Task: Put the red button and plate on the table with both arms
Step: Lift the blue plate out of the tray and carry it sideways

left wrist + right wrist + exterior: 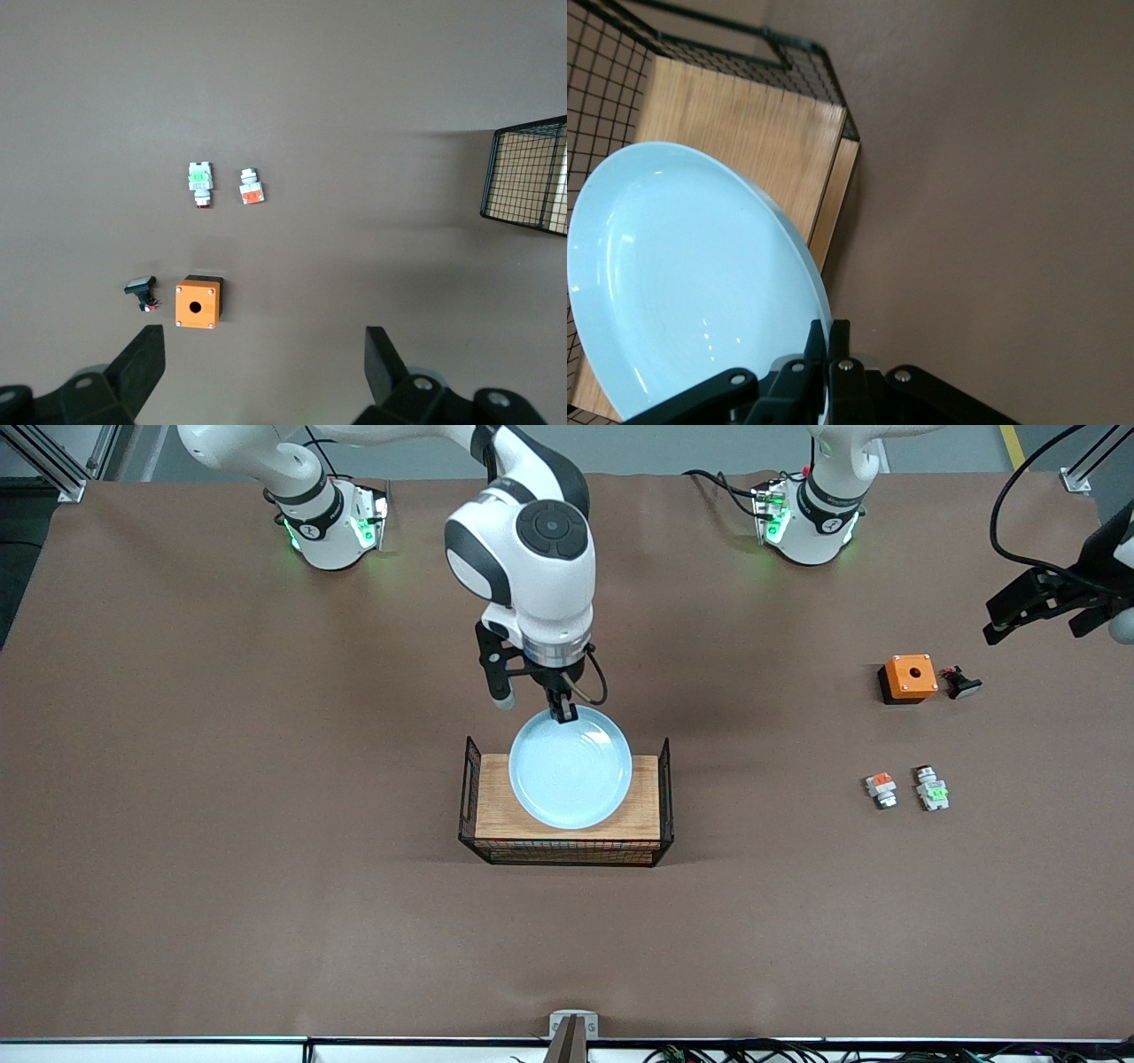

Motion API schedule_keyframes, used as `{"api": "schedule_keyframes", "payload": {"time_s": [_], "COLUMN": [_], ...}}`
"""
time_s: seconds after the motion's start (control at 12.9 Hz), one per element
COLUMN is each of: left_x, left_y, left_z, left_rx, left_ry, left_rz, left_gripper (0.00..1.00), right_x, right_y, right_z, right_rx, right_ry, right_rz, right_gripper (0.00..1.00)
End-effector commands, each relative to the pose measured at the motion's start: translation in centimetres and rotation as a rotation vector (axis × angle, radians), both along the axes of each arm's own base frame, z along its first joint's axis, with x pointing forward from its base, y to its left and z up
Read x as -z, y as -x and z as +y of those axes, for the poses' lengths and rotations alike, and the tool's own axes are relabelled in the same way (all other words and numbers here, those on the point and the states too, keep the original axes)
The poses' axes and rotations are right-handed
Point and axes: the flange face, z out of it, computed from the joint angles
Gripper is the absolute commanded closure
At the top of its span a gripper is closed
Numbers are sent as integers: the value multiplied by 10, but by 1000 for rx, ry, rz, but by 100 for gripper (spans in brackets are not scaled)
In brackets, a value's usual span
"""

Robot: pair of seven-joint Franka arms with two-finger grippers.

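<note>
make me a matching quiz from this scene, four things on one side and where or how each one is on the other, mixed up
Things:
1. plate
2. red button
3. right gripper
4. left gripper

Places or states:
A. open, in the air over the orange box
B. lying on the table beside the part with the orange block
C. shut on the plate's rim
D. over the wooden board in the wire frame, held at its rim

Pairs: 1-D, 2-B, 3-C, 4-A
</note>
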Motion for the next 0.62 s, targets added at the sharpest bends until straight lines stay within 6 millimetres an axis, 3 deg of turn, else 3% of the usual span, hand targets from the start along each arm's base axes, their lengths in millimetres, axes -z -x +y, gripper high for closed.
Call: {"api": "schedule_keyframes", "payload": {"time_s": [0.0,0.15,0.54], "left_x": [0,3,9], "left_y": [5,4,3], "left_z": [-2,1,2], "left_rx": [-8,-8,4], "left_ry": [8,6,5], "left_rz": [10,16,31], "left_gripper": [1,1,1], "right_x": [-47,-83,-144], "right_y": [18,13,-15], "right_z": [-20,-52,-173], "right_rx": [-105,-156,-398], "right_ry": [27,10,14], "right_rz": [52,83,198], "right_gripper": [98,99,100]}}
